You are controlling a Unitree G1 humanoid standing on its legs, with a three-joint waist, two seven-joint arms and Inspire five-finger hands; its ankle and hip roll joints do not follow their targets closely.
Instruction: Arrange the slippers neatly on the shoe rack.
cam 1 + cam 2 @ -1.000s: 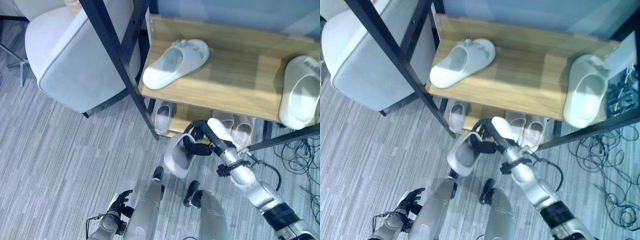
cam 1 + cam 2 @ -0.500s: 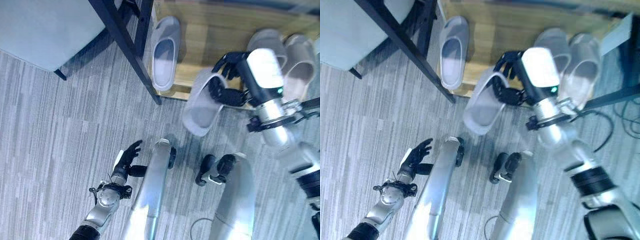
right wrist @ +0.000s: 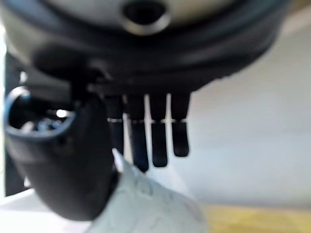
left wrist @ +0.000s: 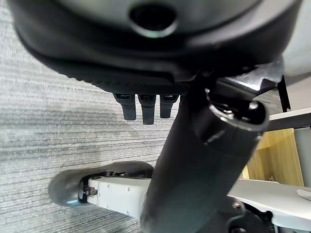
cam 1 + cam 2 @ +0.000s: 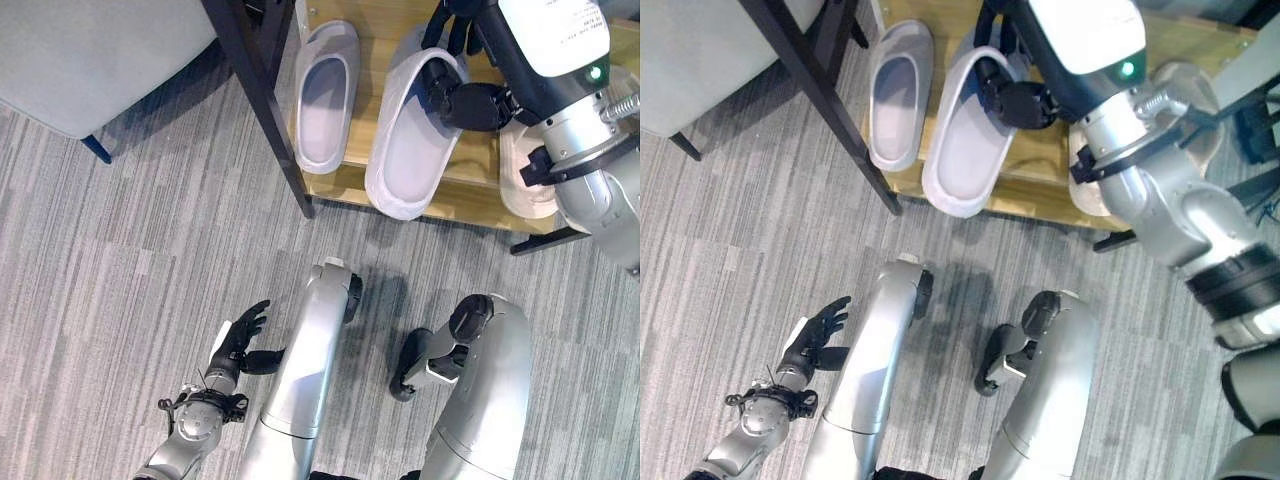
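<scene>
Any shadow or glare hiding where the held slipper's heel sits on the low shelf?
Left eye view: no glare; the held slipper is evenly lit, heel over the front edge of the low shelf, with a soft shadow on the floor beneath. Right eye view: the same. Right wrist view: the right robot hand covers most of it.

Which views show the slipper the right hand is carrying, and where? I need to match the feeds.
Left eye view: held slipper top centre, right hand gripping its upper edge.
Right eye view: top centre.
Right wrist view: pale edge under the thumb.
Left wrist view: I can't make it out.
Shared landmark: the shelved slipper to its left.
</scene>
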